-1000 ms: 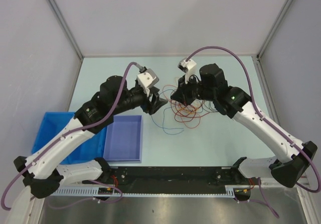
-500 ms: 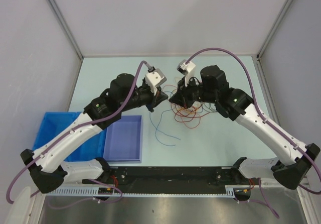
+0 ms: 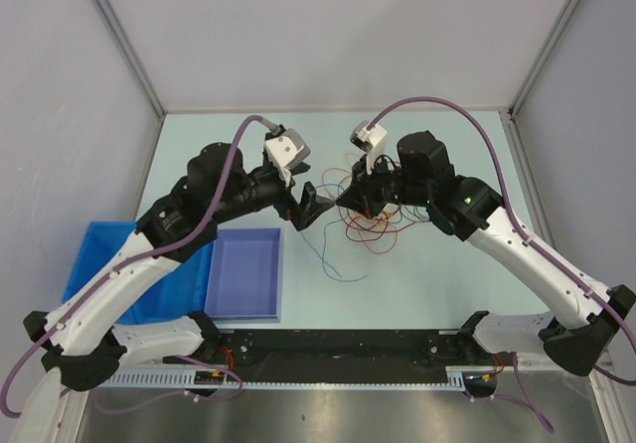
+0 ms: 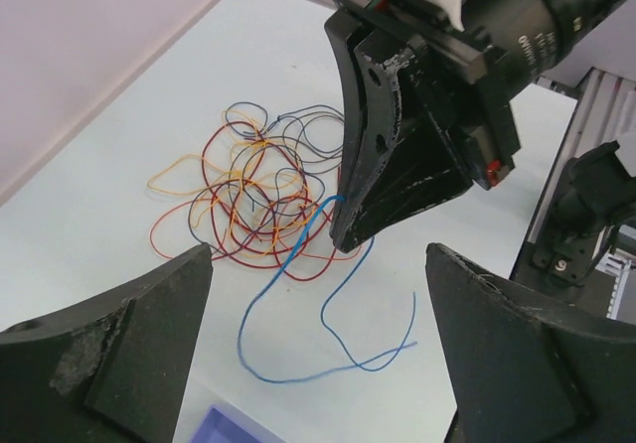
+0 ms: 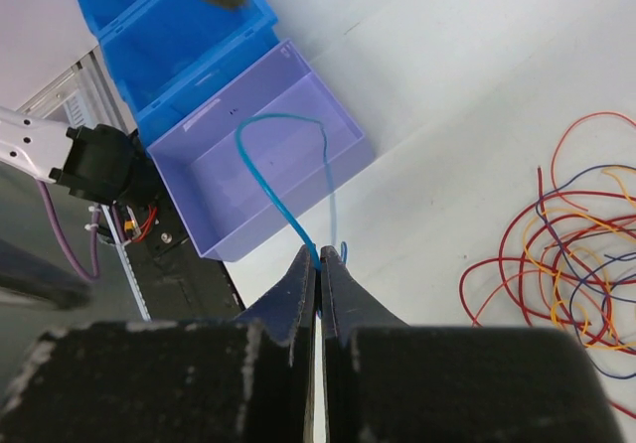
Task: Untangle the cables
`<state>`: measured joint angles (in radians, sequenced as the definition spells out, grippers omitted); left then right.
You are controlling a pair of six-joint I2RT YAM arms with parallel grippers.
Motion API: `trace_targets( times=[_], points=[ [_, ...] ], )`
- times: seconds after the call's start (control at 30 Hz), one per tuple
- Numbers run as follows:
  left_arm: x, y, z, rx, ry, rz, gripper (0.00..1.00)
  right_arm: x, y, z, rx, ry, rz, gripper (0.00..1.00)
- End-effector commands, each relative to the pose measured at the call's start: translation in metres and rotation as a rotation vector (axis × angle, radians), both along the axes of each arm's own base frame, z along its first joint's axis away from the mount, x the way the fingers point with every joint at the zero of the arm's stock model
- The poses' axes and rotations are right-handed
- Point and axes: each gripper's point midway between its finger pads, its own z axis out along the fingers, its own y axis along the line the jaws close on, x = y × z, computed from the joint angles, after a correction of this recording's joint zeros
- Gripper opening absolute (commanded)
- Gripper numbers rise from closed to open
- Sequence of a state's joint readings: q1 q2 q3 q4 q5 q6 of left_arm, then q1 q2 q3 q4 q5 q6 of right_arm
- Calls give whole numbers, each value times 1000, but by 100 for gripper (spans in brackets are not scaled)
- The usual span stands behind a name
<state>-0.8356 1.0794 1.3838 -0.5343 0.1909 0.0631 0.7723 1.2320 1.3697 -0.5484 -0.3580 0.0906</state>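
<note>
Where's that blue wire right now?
In the top view, the blue wire lies mid-table between the wire tangle and the purple tray, its far part pinched in the right arm's fingers.

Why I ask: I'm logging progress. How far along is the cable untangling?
Done: one blue cable looks mostly clear of the tangle. In hand: the right gripper is shut on it; the left gripper is open, holding nothing. Left: the tangle's red, orange, yellow and dark cables are all knotted together.
</note>
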Motion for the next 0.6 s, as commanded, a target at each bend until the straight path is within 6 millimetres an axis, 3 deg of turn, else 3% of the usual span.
trace_targets(
  times=[0.0, 0.17, 0.37, 0.43, 0.47, 0.5, 0.57],
  points=[
    [-15, 16, 27, -26, -62, -13, 94, -6, -4, 26, 34, -66, 7, 0],
    [-10, 11, 13, 17, -70, -25, 88, -10, -4, 31, 43, -79, 17, 0],
    [0, -10, -17, 51, -12, -58, 82, -16, -4, 37, 61, -86, 35, 0],
    [4, -14, -27, 66, 5, -60, 58, -18, -4, 38, 65, -85, 38, 0],
    [5, -17, -31, 73, 15, -61, 24, -21, -4, 39, 68, -84, 42, 0],
    [8, -16, -31, 73, 20, -47, 3, -21, -4, 39, 67, -83, 43, 0],
    [11, -14, -25, 55, 19, -17, 0, -22, -4, 38, 62, -81, 39, 0]
  ],
)
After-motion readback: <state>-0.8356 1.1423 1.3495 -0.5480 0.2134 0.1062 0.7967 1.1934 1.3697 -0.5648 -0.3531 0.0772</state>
